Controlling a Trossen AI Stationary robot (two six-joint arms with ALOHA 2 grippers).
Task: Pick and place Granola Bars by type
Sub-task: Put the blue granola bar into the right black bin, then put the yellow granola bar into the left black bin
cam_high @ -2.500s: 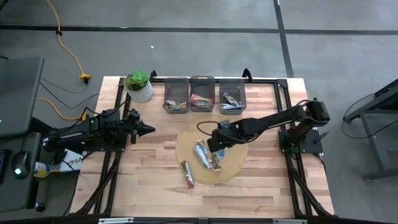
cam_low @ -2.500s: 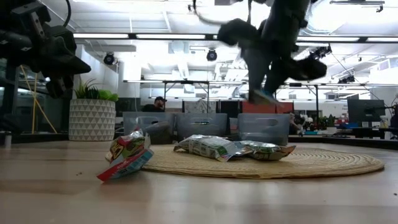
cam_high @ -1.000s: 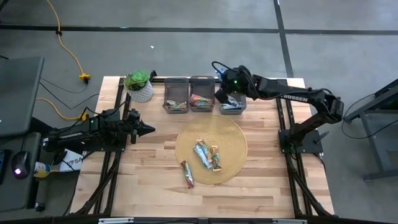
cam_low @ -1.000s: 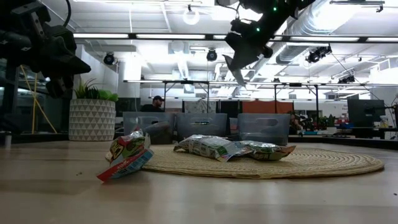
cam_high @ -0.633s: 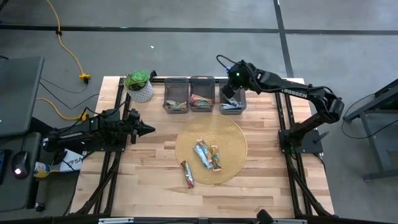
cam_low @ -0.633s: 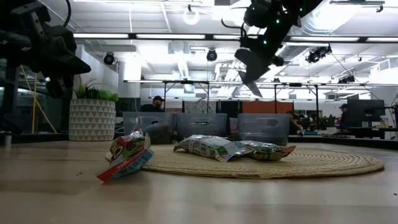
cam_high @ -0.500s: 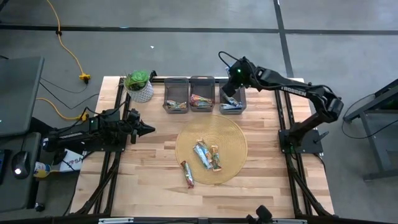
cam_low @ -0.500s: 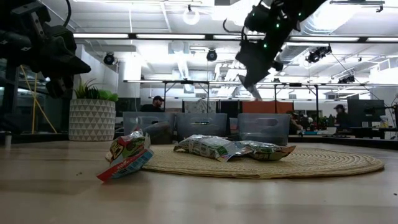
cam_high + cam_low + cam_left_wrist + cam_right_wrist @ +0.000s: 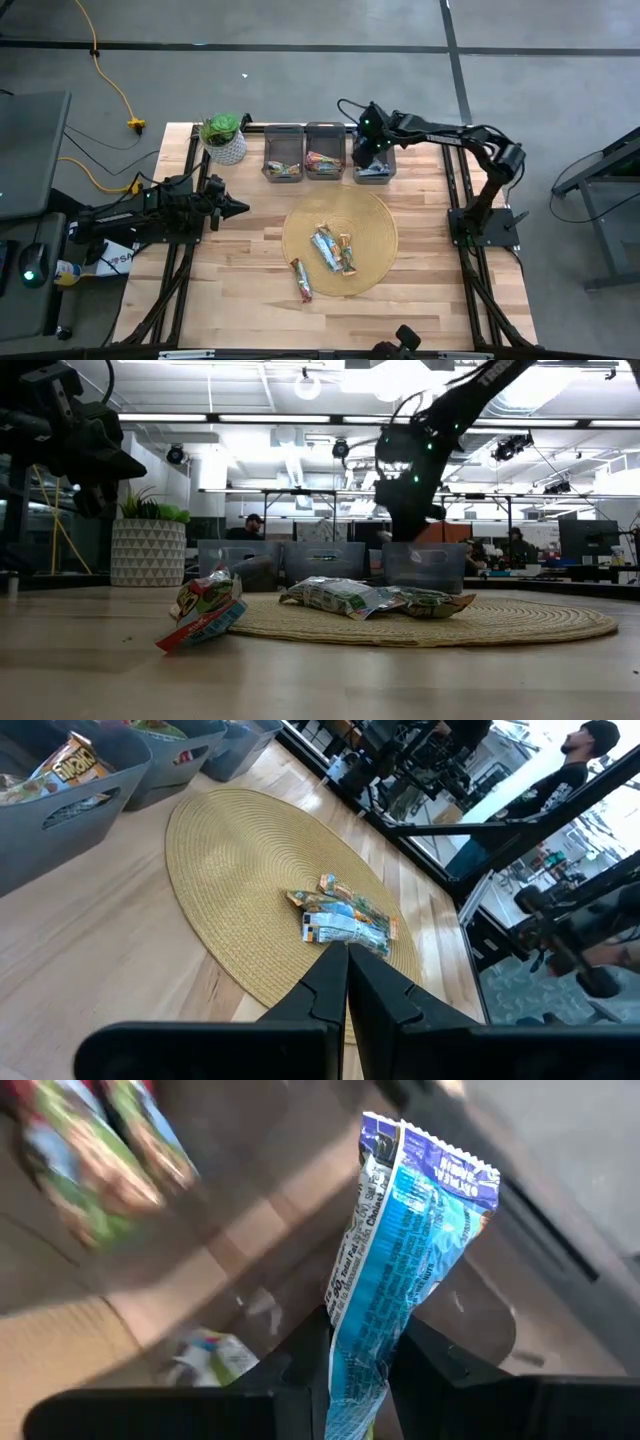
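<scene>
My right gripper (image 9: 366, 152) hangs over the rightmost of three grey bins (image 9: 388, 140) at the table's far edge, shut on a blue granola bar (image 9: 410, 1250). In the low view it reaches down to that bin's rim (image 9: 405, 525). Three more bars (image 9: 328, 248) (image 9: 346, 252) lie flat on the round woven mat (image 9: 375, 215). A fourth (image 9: 302, 280) lies on the wood by the mat's near left rim. My left gripper (image 9: 240, 208) waits shut at the table's left, well above the top. My right gripper pinches the blue bar between its two fingers (image 9: 312, 1342), at one end of the wrapper (image 9: 352, 1348). The fingers slant steeply down from above. The bar sticks out past the fingertips, its crimped free end (image 9: 430, 1145) foremost, reaching down into the bin.
The left bin (image 9: 283, 152) and the middle bin (image 9: 325, 150) each hold wrapped bars, and more lie in the right bin (image 9: 372, 172). A potted plant (image 9: 223, 138) stands at the far left corner. Bare wood spreads left of and in front of the mat.
My right gripper has come across with the blue bar toward the rightmost bin and tipped more steeply downward, its arm swinging in along the far edge. The bar stays in the shut fingers. The bars on the mat and table lie as before.
</scene>
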